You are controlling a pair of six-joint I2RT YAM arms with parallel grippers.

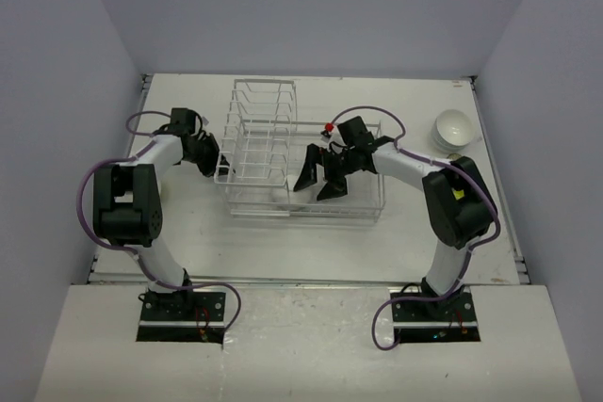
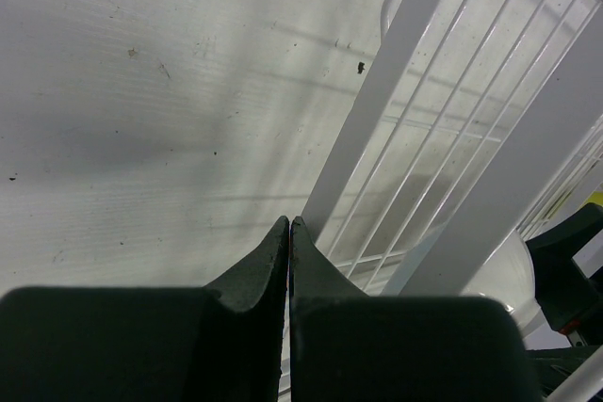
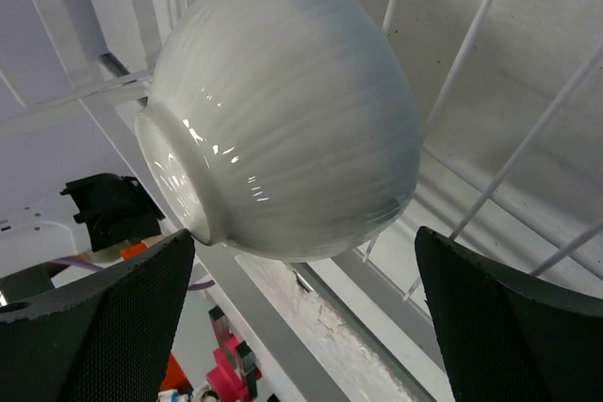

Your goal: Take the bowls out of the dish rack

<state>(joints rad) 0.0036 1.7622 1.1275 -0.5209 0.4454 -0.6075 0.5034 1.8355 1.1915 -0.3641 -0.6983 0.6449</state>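
Note:
The dish rack [image 1: 283, 152] is white wire, with its tall slotted section at the left and its low basket at the right. One white bowl [image 3: 283, 120] lies on its side in the basket, foot to the left in the right wrist view. It also shows in the left wrist view [image 2: 504, 275]. My right gripper [image 1: 314, 190] is inside the basket, open, with its fingers [image 3: 113, 317] on either side just short of the bowl. My left gripper [image 1: 215, 162] is shut and empty, with its tips [image 2: 289, 223] against the rack's left outer frame [image 2: 377, 110].
A stack of white bowls [image 1: 452, 127] stands on the table at the back right, near the right wall. The rack's wires [image 3: 490, 185] close in around the right gripper. Grey walls border the table on three sides.

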